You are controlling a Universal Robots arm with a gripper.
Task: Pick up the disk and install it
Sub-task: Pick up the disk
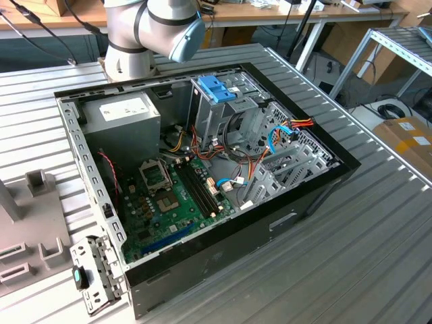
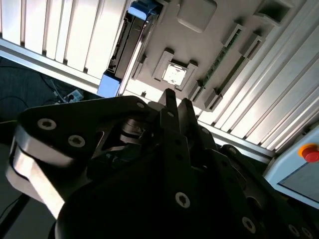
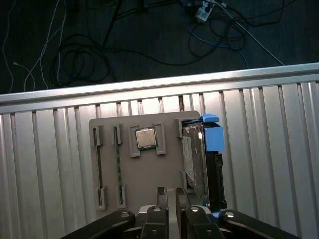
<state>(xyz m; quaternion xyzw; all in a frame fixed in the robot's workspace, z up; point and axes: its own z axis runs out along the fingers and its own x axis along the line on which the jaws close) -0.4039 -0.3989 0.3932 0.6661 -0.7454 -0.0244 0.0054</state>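
In both wrist views the disk [image 3: 198,160] [image 2: 125,46] stands on edge in a slot at one side of a grey holder tray [image 3: 149,174]. It is a dark metal slab with a pale label and bright blue carrier rails [image 3: 213,137]. My gripper [image 3: 170,192] [image 2: 178,102] hovers above the tray, level with its near edge, beside the disk and apart from it. Its black fingers are shut with nothing between them.
The tray also holds a CPU chip [image 3: 145,138] and two memory sticks [image 3: 98,164]. In the exterior view an open computer case [image 1: 223,175] lies on the ribbed metal table [image 1: 378,256], with a blue-latched drive cage [image 1: 217,88], a grey power supply [image 1: 128,115] and a loose bracket [image 1: 94,270].
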